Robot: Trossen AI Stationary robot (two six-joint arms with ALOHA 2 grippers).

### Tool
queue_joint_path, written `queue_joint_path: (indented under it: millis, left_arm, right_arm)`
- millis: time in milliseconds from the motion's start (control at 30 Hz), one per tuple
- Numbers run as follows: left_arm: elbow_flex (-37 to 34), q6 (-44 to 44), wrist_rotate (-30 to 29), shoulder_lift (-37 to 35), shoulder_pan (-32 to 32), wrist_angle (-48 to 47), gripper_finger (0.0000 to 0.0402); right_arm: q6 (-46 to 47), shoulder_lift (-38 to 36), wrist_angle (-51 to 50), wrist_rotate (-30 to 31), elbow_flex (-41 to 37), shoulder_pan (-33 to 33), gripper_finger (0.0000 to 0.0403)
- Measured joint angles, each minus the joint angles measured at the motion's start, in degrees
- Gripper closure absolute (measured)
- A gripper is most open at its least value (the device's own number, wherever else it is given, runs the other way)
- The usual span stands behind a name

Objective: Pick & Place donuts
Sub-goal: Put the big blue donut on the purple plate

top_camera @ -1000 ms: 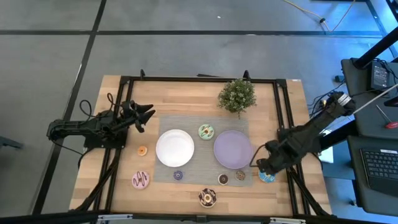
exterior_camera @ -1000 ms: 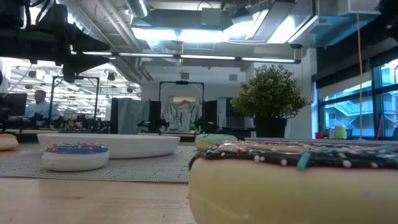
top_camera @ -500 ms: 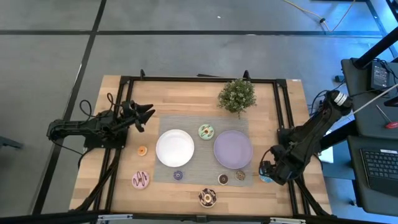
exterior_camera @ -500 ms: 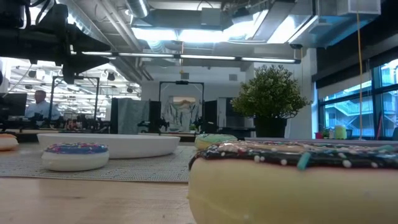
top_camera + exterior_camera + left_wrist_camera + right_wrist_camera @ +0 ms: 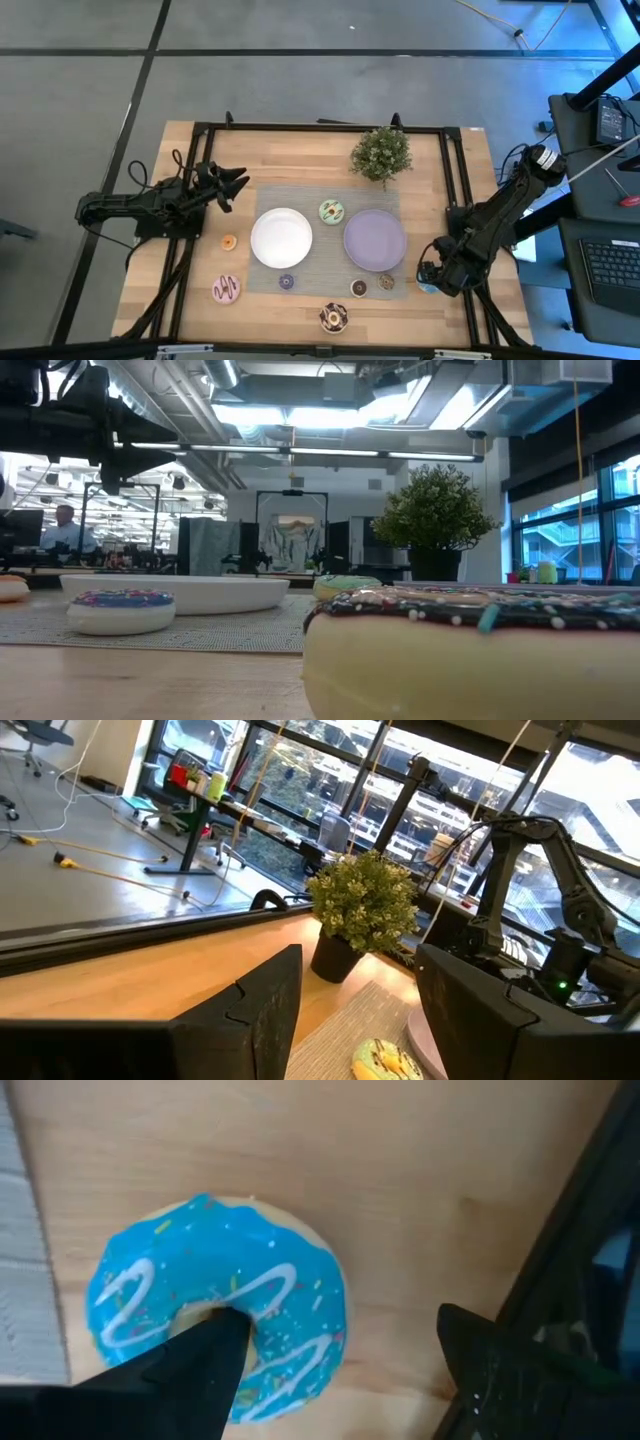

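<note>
The right gripper point(image 5: 330, 1365) had dropped, jaws spread wide, onto the blue donut point(image 5: 215, 1305) at the table's right front edge just beside the lilac plate point(image 5: 374, 239), one finger now reaching its hole and the other outside the ring, where a second earlier it hung a little farther in and the donut showed plainly; this looked like the last step before a pinch. The left gripper point(image 5: 236, 184) waited, open and empty, unmoved at the left rear beyond the white plate point(image 5: 281, 237). No brand, label or writing was readable.
</note>
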Motion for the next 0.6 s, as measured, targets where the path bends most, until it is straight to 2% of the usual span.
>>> queue_joint_path:
  millis: [267, 600]
  left_arm:
    - [0.0, 0.0, 0.0, 0.0, 0.0, 0.0, 0.0213]
    - [0.0, 0.1, 0.1, 0.0, 0.0, 0.0, 0.0211]
  right_arm:
    - [-0.2, 1.5, 8.7, 0.0, -3.0, 0.0, 0.0099]
    - [-1.8, 2.5, 8.5, 0.6, -1.9, 0.0, 0.0194]
